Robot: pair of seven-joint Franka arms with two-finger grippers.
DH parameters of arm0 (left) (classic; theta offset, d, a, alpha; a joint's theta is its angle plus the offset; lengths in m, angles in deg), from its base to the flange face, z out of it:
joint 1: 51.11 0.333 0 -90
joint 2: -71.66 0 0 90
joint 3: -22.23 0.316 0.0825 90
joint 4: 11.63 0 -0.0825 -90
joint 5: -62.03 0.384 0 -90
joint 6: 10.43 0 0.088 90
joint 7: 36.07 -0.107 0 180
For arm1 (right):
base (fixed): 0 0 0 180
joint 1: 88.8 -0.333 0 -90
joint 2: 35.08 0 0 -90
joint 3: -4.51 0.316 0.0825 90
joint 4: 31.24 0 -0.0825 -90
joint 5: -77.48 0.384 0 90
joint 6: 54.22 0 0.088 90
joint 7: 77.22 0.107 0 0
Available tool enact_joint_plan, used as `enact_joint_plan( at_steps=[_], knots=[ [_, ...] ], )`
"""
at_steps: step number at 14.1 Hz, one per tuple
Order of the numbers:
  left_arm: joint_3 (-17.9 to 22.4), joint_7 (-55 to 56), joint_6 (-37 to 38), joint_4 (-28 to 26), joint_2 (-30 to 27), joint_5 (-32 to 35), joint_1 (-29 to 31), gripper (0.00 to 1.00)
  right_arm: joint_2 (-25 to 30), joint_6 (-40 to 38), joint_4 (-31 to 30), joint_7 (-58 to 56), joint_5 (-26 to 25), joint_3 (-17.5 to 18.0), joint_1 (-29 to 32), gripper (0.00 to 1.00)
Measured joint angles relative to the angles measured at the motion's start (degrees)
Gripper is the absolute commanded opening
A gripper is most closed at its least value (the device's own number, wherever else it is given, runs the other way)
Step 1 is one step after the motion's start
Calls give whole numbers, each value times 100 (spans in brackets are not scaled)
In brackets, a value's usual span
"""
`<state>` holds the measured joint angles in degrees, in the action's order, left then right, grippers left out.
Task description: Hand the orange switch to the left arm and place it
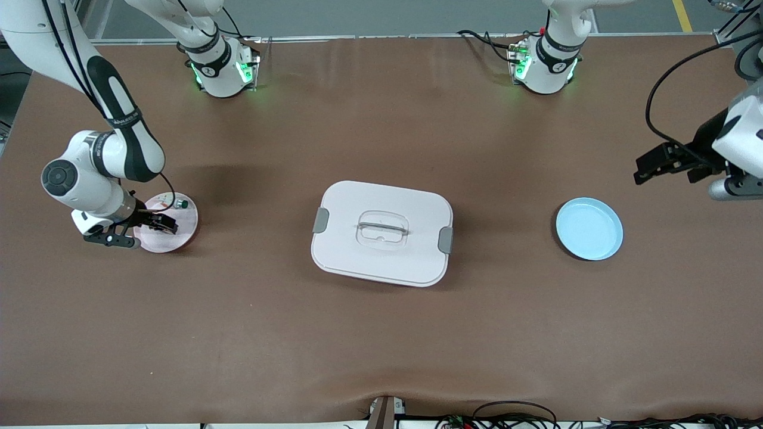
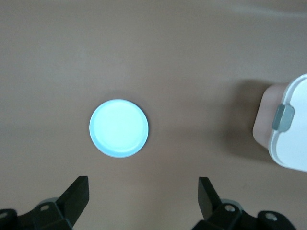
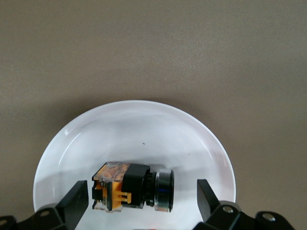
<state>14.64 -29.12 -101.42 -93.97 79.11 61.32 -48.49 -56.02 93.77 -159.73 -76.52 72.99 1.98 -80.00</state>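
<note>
— What's on the brown table (image 1: 381, 333) from where you stand?

— Biggest thing is the large white rounded-rectangular plastic box (image 1: 381, 233) with grey side latches and a clear handle set into its lid, right in the middle. Toward the left arm's end lies a round pale-blue plate (image 1: 589, 229), nothing in it. Toward the right arm's end lies a round white plate (image 1: 182, 229), and that is where the small black push-button switch with the orange-tan body (image 3: 132, 186) lies.

— Which arm is closer to it?

— The right one, by a long way. The right gripper (image 1: 140, 231) is low over the white plate with its jaws spread wide and nothing in them. In the right wrist view the switch lies on its side between the two black jaws, its long axis running across from one jaw toward the other, orange end by one, black round end by the other.

— So closing would catch it end to end?

— That's my reading; it looks lined up for that, though I can't tell whether the jaws are down at its level yet. A small green-capped switch (image 1: 182, 204) also sits on that plate, clear of the jaws.

— And the other arm?

— The left gripper (image 1: 653, 165) is on the move high over the table near the blue plate, jaws wide open and empty. The box lies squarely between the two plates.
</note>
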Motion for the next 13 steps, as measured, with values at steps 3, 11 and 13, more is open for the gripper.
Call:
enact_joint_plan(
  at_steps=[3, 11, 13],
  knots=[
    [13, 0, -468, -1, 191, 0, 16, 100, -69, 111, -37, 0, 0, 3, -1, 100],
    [34, -2, -1257, -1, 484, 0, 87, 100, -148, 203, -49, -1, 0, 16, -28, 100],
    [34, -2, -1270, 1, 488, 0, 87, 100, -148, 203, -49, -2, 0, 16, -29, 100]
  ],
)
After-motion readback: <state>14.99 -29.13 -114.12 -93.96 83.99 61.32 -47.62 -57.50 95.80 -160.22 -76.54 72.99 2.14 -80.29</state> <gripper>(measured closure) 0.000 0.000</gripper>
